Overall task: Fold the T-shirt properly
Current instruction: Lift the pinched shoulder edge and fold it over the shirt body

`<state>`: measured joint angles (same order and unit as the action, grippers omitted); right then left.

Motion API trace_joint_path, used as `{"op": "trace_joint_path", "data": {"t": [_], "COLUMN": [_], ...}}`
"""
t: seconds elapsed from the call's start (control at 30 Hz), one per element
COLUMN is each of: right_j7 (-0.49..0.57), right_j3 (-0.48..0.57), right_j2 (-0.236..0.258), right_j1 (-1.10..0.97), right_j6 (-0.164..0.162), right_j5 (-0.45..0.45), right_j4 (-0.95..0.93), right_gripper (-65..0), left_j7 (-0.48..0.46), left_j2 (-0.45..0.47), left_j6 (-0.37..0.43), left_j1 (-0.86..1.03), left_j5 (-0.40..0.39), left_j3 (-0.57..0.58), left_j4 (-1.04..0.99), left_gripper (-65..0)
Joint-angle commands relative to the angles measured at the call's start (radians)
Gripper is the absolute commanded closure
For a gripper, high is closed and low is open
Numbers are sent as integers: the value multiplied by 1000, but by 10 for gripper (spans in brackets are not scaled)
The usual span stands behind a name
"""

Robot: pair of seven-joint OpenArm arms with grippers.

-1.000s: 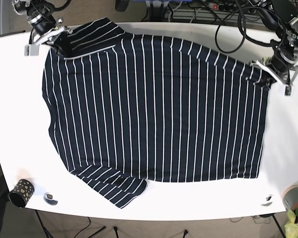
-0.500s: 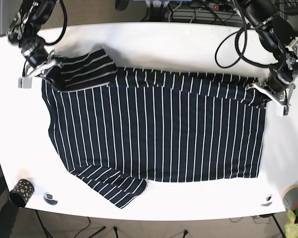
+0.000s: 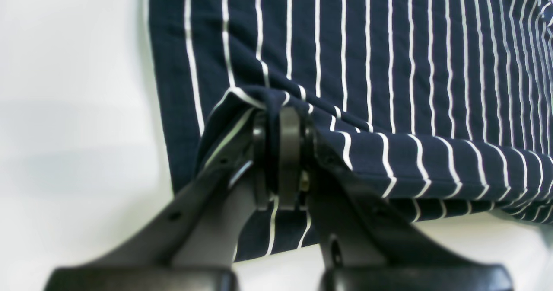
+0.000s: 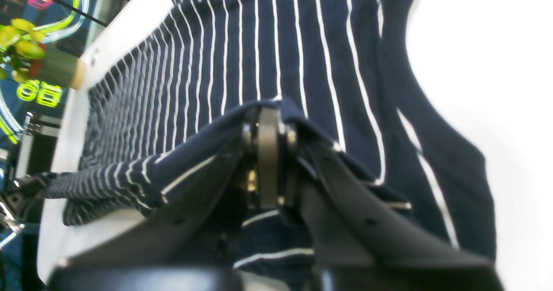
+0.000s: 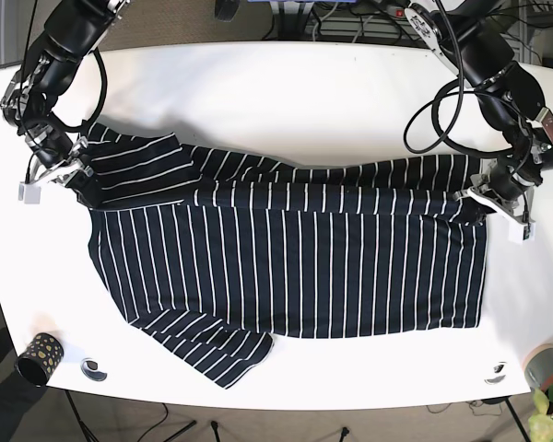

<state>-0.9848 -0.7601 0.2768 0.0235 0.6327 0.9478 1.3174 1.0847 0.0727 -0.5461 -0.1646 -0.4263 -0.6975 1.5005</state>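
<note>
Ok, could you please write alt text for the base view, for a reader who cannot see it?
A dark striped T-shirt lies on a white table, its far edge lifted and folded toward the near side by two robot arms. The left tool and right tool each pinch a corner of that edge. A small spotted cup stands at the table's near corner.

Navy striped T-shirt (image 5: 286,267), top edge folded over
</note>
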Motion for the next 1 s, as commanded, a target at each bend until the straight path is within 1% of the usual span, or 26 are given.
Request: {"op": "trace_joint_path", "data": {"t": [0.0,0.1,0.13,0.2,0.27,0.37,0.5,0.63,0.7,0.77,0.83,0.97], "right_j7": [22,22,22,27,30,30,56,65,66,66,66,70], "right_j3": [-2,44,67,106,130,132,132,135,135,135,135,135], "right_j2": [20,26,39,52,54,54,54,54,46,28,22,20], "right_j1": [40,72,80,86,94,109,138,160,186,207,223,247], "right_j6": [11,11,11,11,11,11,11,13,13,19,20,20], "right_j5": [32,32,32,32,32,26,-65,-160,-200,-246,-287,-323], "right_j4": [-16,-55,-65,-72,-72,-75,-75,-75,-77,-97,-118,-180], "right_gripper": [-2,-2,-2,-2,-2,-2,-2,-2,-2,-2,-2,-2], "left_j7": [-21,-22,-24,-33,-34,-34,-36,-39,-64,-96,-120,-174], "left_j2": [14,14,17,31,42,63,78,118,121,121,126,128], "left_j6": [-1,1,1,1,1,-1,-6,-7,-7,-7,-7,-7], "left_j1": [-26,-26,-28,-39,-63,-95,-157,-192,-195,-194,-192,-192], "left_j5": [-13,-13,-7,14,43,79,120,128,128,129,128,131], "left_j3": [8,42,65,98,120,124,128,128,128,134,170,213], "left_j4": [4,1,1,7,4,1,-65,-140,-166,-188,-211,-255], "left_gripper": [0,0,0,0,0,0,0,0,0,0,0,0]}}
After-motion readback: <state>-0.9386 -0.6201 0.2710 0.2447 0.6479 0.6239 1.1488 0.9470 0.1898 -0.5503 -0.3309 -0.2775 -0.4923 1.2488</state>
